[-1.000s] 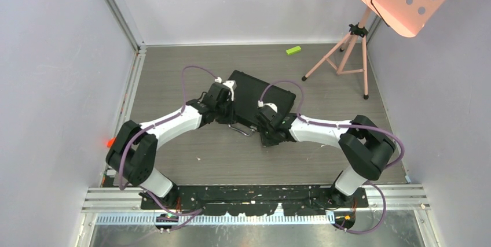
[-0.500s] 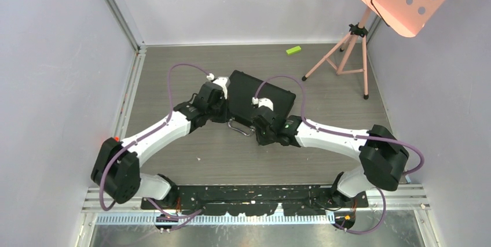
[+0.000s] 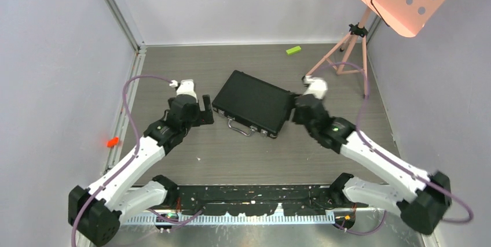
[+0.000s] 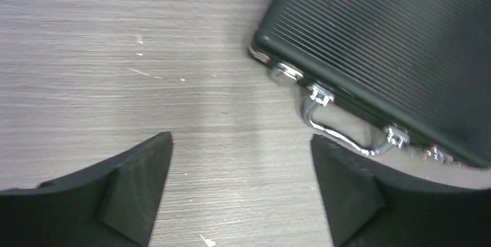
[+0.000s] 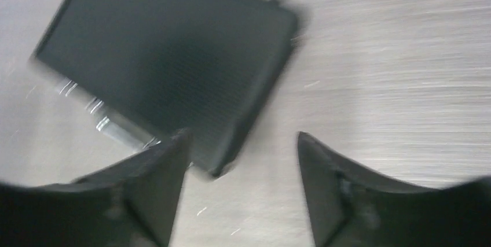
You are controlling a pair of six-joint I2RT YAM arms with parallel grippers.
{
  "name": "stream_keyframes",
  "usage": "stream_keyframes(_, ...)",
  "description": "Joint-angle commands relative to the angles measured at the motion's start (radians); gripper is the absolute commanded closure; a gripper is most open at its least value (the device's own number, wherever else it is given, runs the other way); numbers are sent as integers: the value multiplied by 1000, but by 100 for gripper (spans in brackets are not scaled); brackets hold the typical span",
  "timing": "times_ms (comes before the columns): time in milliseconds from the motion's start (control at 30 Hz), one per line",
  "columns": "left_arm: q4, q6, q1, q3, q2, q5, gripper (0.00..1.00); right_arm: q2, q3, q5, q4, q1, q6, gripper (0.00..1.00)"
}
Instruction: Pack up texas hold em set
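Note:
The texas hold em set is a black ribbed briefcase (image 3: 252,102), lying shut and skewed in the middle of the table, its metal handle (image 3: 242,129) toward the arms. My left gripper (image 3: 205,111) hovers just off the case's left corner, open and holding nothing. In the left wrist view the case (image 4: 382,44), its silver latches and the handle (image 4: 341,134) lie ahead to the right of the left gripper (image 4: 241,143). My right gripper (image 3: 294,111) is by the case's right end, open and empty. The blurred right wrist view shows the case (image 5: 168,56) up left of the right gripper (image 5: 243,140).
A small green block (image 3: 293,50) lies at the back of the table. A pink tripod stand (image 3: 347,56) with a perforated pink panel rises at the back right. A small red object (image 3: 112,142) sits by the left wall rail. Grey walls enclose the table.
Both arms have pulled back from the case's front edge, the left one to the left and the right one to the right. Both grippers have gone from shut to open.

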Motion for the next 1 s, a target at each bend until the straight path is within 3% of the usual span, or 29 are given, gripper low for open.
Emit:
stream_keyframes(0, 6, -9, 2, -49, -73, -247, 1, -190, -82, 109, -24, -255, -3, 10)
stream_keyframes(33, 37, 12, 2, -72, -84, -284, 0, -238, -109, 177, -18, -320, 1, 3)
stream_keyframes(100, 174, 125, 2, -142, -101, -309, 0, -288, -159, 343, 8, -375, 44, 1)
stream_keyframes(167, 315, 226, 2, -217, -119, -315, 0, -326, -216, 415, 79, -403, 58, 0)
stream_keyframes(300, 558, 364, 5, -314, -103, -310, 0, -383, -392, 434, 364, -410, -120, 1)
stream_keyframes(500, 857, 424, 93, -403, 48, -372, 0, -359, -546, 410, 709, -477, -278, 1)
stream_keyframes(600, 1149, 461, 155, -513, 120, -296, 0, -200, -563, 443, 842, -529, -261, 0)
stream_keyframes(700, 1262, 442, 233, -531, 235, -224, 1, 8, -557, 464, 962, -548, -279, 1)
stream_keyframes(800, 1351, 523, 249, -527, 306, -157, 3, 162, -625, 424, 1340, -581, -337, 3)
stream_keyframes(867, 1436, 554, 264, -532, 380, -131, 5, 272, -635, 330, 1519, -617, -396, 10)
stream_keyframes(967, 1649, 570, 290, -556, 539, -73, 5, 432, -599, 279, 1606, -636, -450, 14)
